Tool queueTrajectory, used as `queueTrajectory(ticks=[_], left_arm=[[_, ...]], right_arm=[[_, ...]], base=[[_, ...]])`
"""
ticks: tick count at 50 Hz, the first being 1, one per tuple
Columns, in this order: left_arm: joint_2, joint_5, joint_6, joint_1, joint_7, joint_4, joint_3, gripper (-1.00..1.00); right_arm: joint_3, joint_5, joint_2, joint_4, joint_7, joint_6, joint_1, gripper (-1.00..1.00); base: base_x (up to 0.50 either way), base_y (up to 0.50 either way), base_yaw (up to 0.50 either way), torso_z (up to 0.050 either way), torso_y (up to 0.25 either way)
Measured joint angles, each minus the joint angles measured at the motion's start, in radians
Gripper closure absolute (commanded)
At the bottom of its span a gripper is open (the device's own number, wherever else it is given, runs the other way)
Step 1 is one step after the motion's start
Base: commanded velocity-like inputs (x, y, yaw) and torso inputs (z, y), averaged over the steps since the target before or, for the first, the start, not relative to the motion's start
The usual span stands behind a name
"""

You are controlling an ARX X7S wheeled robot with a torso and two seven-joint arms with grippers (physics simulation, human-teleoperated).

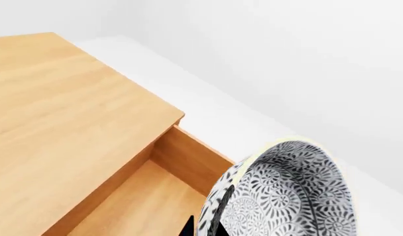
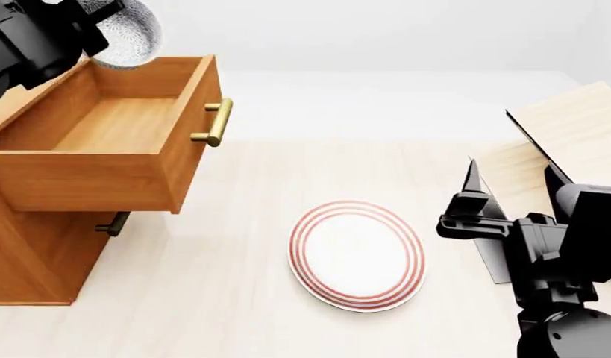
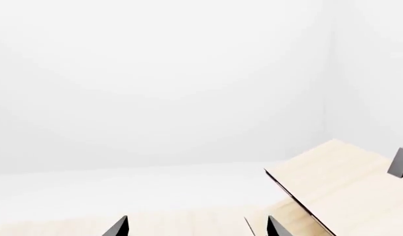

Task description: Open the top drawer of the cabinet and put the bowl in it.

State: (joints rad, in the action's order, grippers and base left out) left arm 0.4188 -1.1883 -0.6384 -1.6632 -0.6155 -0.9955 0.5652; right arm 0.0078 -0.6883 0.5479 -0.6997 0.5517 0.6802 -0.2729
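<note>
Black right gripper (image 2: 462,203) nearest, by the bench's (image 2: 236,298) right edge; hung above the pale wood with fingers (image 3: 119,227) spread wide and nothing between them. Beside it on the right, pale wooden rack (image 2: 574,127) with tilted shelves. Further in, near the bench's middle, white plate (image 2: 357,253) with red rings; lay flat, apart from everything else. At the left edge, orange-brown cabinet (image 2: 31,253), with a lower drawer's brass handle (image 2: 113,224) just showing. Above that, top drawer (image 2: 106,127); stood drawn well out, inside bare, brass bar handle (image 2: 215,123) facing the plate. Farthest, over the drawer's back left corner, speckled bowl (image 2: 126,33); hung in the air, tipped on its side, clear of the drawer. Was pinched at the rim by the left gripper (image 2: 94,30), fingers closed on it.
</note>
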Motion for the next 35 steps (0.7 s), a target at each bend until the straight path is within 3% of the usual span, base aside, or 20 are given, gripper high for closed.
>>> queueTrajectory(ticks=[35], left_arm=[[0.015,0.011,0.057,0.113,0.021,-0.045,-0.006,1.0]], right_arm=[[-0.016,0.003,0.002,0.014,0.005,-0.002,-0.011,-1.0]], base=[[0.0,0.0,0.0,0.0,0.001]])
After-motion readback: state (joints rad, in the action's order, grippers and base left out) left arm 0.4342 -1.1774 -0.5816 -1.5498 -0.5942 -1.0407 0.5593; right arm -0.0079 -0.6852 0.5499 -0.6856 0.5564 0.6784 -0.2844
